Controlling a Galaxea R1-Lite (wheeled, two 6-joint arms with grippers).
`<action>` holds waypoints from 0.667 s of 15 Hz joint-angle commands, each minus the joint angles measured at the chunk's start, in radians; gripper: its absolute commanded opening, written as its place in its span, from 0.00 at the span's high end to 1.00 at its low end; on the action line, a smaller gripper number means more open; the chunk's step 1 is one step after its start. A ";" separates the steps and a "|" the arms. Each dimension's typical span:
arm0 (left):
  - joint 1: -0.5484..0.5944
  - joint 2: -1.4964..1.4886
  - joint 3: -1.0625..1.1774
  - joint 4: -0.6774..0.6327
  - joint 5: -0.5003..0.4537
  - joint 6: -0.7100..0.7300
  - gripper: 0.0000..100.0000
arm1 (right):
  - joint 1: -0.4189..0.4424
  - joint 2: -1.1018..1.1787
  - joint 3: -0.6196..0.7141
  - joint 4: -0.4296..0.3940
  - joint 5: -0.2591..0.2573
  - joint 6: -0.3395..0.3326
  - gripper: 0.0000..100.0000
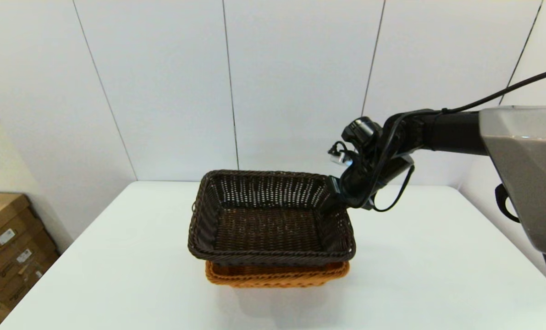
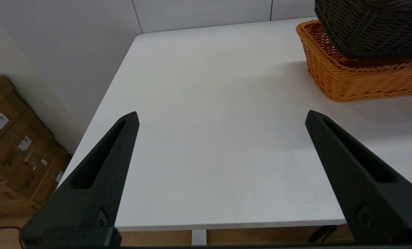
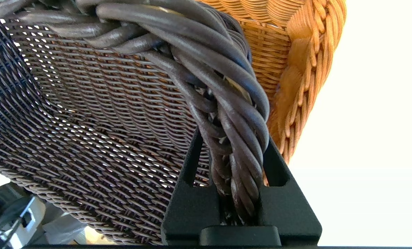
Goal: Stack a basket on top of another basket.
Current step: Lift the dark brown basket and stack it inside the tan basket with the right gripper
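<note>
The right gripper [image 3: 238, 166] pinches the braided rim of the dark basket [image 1: 270, 220], which hides most of the orange-tan basket [image 1: 277, 275]; the left gripper [image 2: 221, 119] is spread wide.

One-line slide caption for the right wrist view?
Right gripper clamps the dark basket's braided rim, orange-tan basket just beyond.

White table [image 1: 438, 275], orange-tan basket [image 1: 277, 275] on it

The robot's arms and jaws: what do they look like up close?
The right arm is a black tube leaving a silver-grey angular shell, with loose black cables looping along it and a small round camera near the wrist. The left gripper has two long, matte black, wedge-shaped fingers with hollow slots.
</note>
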 commanded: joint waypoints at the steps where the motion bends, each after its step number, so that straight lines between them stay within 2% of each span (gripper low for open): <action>1: 0.000 0.001 0.000 0.001 0.000 0.000 0.00 | -0.008 0.013 0.000 0.005 -0.020 -0.012 1.00; 10: 0.000 0.001 0.000 0.001 0.000 0.000 0.00 | -0.011 0.017 0.000 0.006 -0.033 -0.033 1.00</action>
